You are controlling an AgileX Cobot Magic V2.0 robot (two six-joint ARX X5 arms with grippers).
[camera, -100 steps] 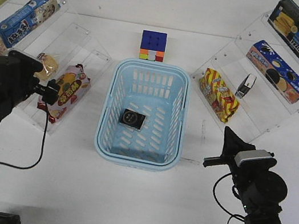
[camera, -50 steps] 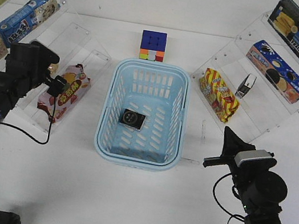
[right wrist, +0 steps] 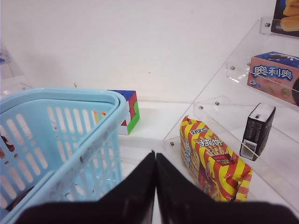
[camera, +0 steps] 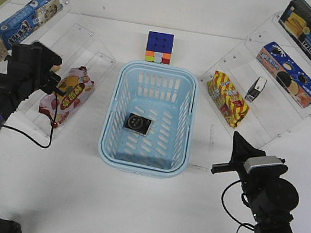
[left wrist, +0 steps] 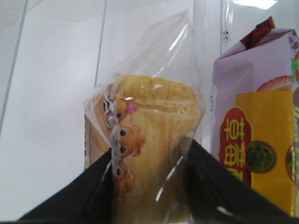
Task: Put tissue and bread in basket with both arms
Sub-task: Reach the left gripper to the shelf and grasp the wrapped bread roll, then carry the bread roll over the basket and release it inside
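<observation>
Clearly the small golden-yellow bun in clear plastic wrap [left wrist: 149,140] is the thing in hand; it sits on the clear acrylic shelf at the left, between the two black fingers [left wrist: 70,200] of the left gripper [left wrist: 149,186], which are spread to either side of it and look to be touching the film, though whether they squeeze it yet I cannot tell; in the front view the arm hides the bun. By its look it should be light, soft and easily crushed; its wrap is slick and loose, so I judge the hold best taken across the bun's own body, not on the empty film above it, and with gentle pressure. Printed on the wrap is a column of small orange cartoon faces; no writing there can be read. Just beside it stands a pink and yellow snack bag [left wrist: 261,130] bearing Chinese characters that begin 草莓 (strawberry).

The small flat black tissue pack with a round pale emblem [camera: 137,123] lies on the floor of the light blue slotted plastic basket [camera: 141,165]; that half looks done. The right gripper [right wrist: 155,186] hangs pressed together and empty near the basket's right side; beside it, a red and yellow striped snack bag [right wrist: 212,161] shows Chinese lettering too small to read.
</observation>
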